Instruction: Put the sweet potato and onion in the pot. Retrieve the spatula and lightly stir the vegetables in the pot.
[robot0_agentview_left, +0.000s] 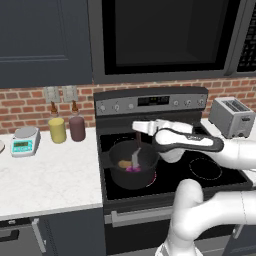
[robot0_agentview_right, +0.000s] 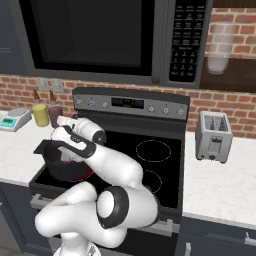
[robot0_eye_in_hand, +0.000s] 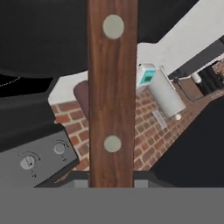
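So the pot (robot0_agentview_left: 131, 167) is sitting on the stove's (robot0_agentview_left: 210, 177) near-left burner, with the sweet potato (robot0_agentview_left: 124, 163) on the left inside it and the onion (robot0_agentview_left: 133, 169) right beside it. The gripper (robot0_agentview_left: 138, 128) hangs just above the pot, clamped shut on the spatula (robot0_agentview_left: 137, 150), which drops straight down from the claw, blade among the veggies.

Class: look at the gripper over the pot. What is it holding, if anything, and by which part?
The gripper holds the spatula by its brown handle; the blade hangs into the pot.
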